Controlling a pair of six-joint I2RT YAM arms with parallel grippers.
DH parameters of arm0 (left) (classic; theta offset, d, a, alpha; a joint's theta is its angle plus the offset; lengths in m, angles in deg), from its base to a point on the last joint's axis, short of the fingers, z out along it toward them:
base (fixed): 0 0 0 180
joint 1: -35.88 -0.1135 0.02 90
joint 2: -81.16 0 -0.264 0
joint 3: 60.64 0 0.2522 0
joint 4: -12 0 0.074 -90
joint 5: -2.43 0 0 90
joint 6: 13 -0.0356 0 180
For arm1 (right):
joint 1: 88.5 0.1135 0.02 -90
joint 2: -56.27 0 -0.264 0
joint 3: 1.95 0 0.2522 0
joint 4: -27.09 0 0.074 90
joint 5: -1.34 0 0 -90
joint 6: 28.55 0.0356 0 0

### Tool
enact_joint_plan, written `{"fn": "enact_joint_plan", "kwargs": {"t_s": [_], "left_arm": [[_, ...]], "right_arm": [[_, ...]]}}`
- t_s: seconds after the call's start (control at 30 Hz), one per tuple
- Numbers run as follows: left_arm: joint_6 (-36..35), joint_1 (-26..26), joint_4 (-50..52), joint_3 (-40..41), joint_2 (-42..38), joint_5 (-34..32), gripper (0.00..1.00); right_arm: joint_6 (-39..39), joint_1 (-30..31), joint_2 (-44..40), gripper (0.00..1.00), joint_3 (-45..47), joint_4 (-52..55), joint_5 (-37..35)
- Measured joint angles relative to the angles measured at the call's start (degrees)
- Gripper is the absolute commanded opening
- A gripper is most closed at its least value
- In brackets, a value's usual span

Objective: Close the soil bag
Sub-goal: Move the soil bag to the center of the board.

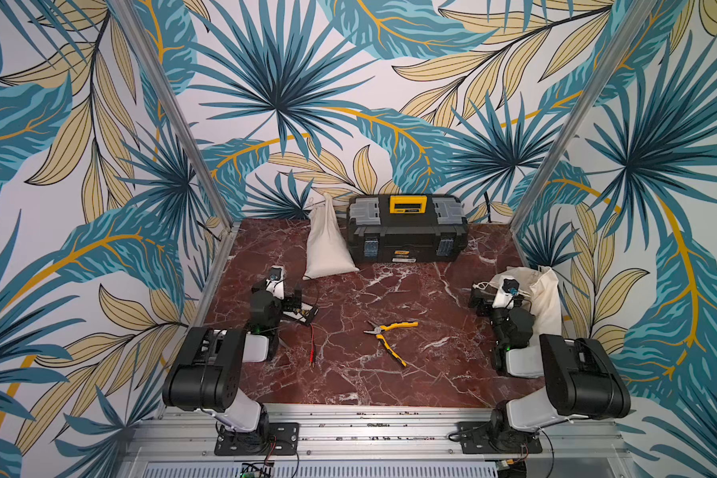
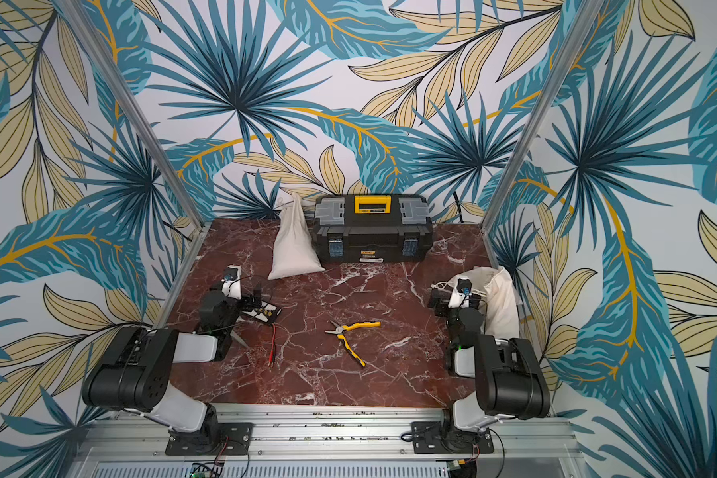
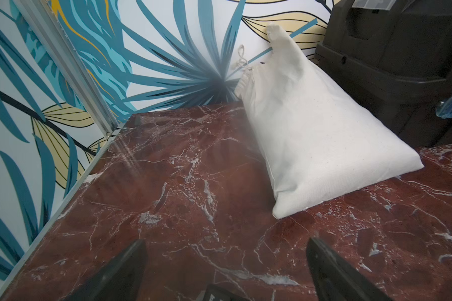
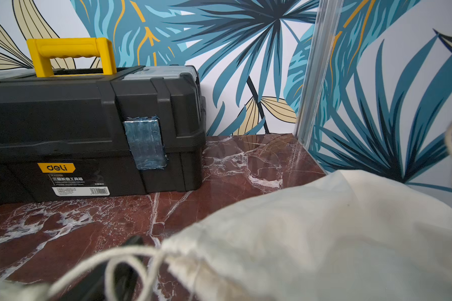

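Observation:
Two cream cloth drawstring bags show. One bag (image 1: 545, 302) (image 2: 501, 300) slumps against the right wall. Its gathered mouth (image 4: 193, 263) and a looped drawstring (image 4: 120, 256) lie right in front of my right gripper (image 1: 479, 296) (image 2: 437, 294). Only one dark right finger (image 4: 132, 249) shows, set far to the side, so that gripper is open; the cloth hides the other finger. No soil is visible. The other bag (image 1: 328, 244) (image 3: 311, 135) leans on the toolbox, its neck drawn tight. My left gripper (image 1: 295, 296) (image 3: 225, 263) is open over bare marble, short of that bag.
A black toolbox (image 1: 406, 231) (image 4: 89, 130) with a yellow handle stands at the back centre. Yellow-handled pliers (image 1: 388, 337) lie mid-table. A small black device (image 1: 303, 312) and red and black probes (image 1: 312, 349) lie beside the left arm. Metal posts mark the back corners.

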Motion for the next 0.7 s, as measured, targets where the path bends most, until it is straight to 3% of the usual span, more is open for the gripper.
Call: {"fn": "enact_joint_plan", "kwargs": {"t_s": [0.53,0.7], "left_arm": [[-0.04,0.13,0.48,0.00,-0.28,0.52,1.00],[0.13,2.23,14.10,-2.95,-9.70,-2.03,1.00]], "right_arm": [[-0.22,0.00,-1.20,0.99,-0.52,2.64,0.33],[0.31,0.02,-10.10,0.99,-4.96,15.58,1.55]]}}
